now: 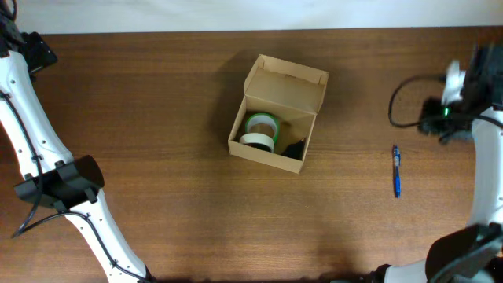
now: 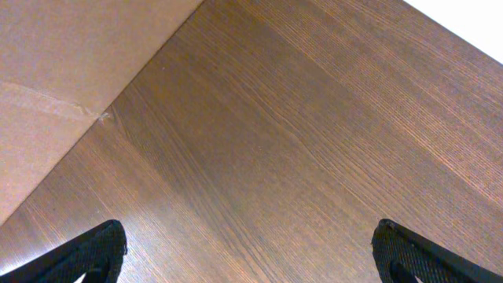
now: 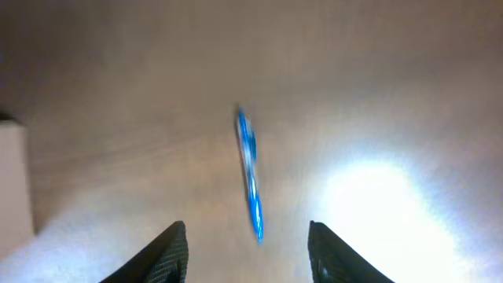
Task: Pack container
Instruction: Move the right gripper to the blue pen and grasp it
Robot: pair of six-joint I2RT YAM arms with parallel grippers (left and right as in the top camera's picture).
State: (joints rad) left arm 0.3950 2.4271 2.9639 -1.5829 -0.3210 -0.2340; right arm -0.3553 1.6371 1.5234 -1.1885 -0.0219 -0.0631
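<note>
The container (image 1: pixel 264 152), a small tan cardboard box with its flap lid raised at the back, stands mid-table in the overhead view. Inside lie a green-and-white tape roll (image 1: pixel 260 128), a white roll (image 1: pixel 255 141) and a dark object (image 1: pixel 295 147). A blue pen (image 1: pixel 397 170) lies on the table right of the box. It also shows, blurred, in the right wrist view (image 3: pixel 249 171). My right gripper (image 3: pixel 247 248) is open above the pen, which lies ahead between its fingertips. My left gripper (image 2: pixel 250 248) is open over bare wood, far from the box.
The brown wooden table (image 1: pixel 157 110) ends at a white strip along the back. A black cable (image 1: pixel 405 102) loops by the right arm. A flat tan cardboard surface (image 2: pixel 55 86) fills the left wrist view's upper left corner. A pale edge (image 3: pixel 14 181) shows at the right wrist view's left.
</note>
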